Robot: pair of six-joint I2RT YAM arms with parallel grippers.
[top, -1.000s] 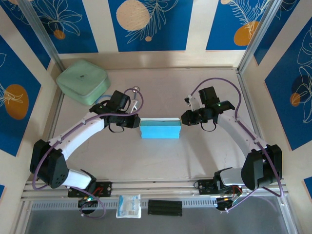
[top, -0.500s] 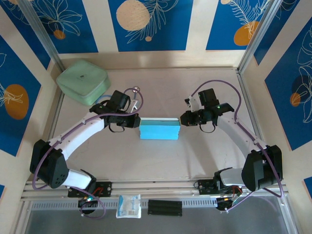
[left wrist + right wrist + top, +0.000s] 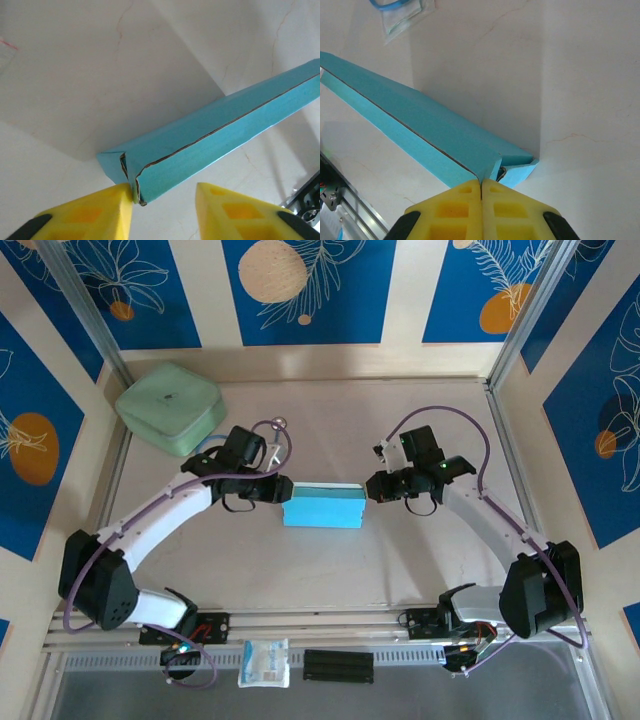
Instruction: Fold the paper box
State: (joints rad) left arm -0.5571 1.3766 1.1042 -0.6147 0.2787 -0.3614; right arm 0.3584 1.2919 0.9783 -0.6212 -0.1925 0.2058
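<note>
I see the paper box (image 3: 322, 506) standing on its long side near the middle of the table (image 3: 320, 580), a slim teal rectangle with its long sides running parallel to the near edge. 1 arm meets it at each short end.

At its left end sits the left gripper (image 3: 283, 494). From the left wrist camera, that claw (image 3: 165, 200) stands apart: its 2 yellow fingers (image 3: 100, 212) have a clear gap between them. The box's end corner (image 3: 135, 192) touches the inner tip of the left-hand finger, while the other finger stands off from the card. The box (image 3: 215, 135) runs away from the camera toward the upper right, with a dark seam along its edge and the end flaps not quite flush.

At the right end sits the right gripper (image 3: 370, 487). On the right wrist camera its claw (image 3: 481, 187) is pressed together, pad against pad, with the tips right up against the box's end (image 3: 445, 135), where the seam meets them. I cannot tell whether a sliver of card is nipped between them.

A mint-green case (image 3: 170, 405) rests in the far left corner of the table, well apart from the box. A clear plastic packet (image 3: 264, 662) lies on the rail at the near edge, between the 2 arm bases.
</note>
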